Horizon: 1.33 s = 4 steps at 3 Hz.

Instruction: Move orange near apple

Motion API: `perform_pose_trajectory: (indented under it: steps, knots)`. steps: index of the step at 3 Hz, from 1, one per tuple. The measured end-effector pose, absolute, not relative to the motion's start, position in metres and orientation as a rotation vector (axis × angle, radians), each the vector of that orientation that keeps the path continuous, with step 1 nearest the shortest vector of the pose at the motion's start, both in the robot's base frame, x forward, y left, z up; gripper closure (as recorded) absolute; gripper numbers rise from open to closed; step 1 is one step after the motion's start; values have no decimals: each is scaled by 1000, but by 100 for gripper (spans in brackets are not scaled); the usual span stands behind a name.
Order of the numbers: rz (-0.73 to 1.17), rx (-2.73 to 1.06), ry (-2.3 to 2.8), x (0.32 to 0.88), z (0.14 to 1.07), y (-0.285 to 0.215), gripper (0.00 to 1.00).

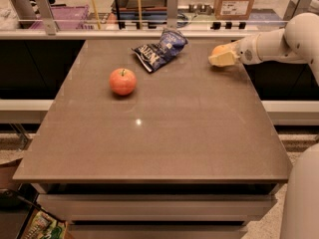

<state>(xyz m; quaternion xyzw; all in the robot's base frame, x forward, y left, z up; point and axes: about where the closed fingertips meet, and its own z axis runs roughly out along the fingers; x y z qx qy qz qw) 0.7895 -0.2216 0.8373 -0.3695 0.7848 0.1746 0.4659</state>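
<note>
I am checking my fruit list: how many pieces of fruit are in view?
2. The apple lies left of the table's centre. The orange is near the far right edge, partly hidden by the end effector. No others show.
</note>
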Motion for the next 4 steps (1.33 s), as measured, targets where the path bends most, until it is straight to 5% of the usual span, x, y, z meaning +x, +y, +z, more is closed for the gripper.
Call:
perform_pose_trajectory:
  steps: [4]
  knots:
    - [429, -908, 1927, 789, 839, -221, 100]
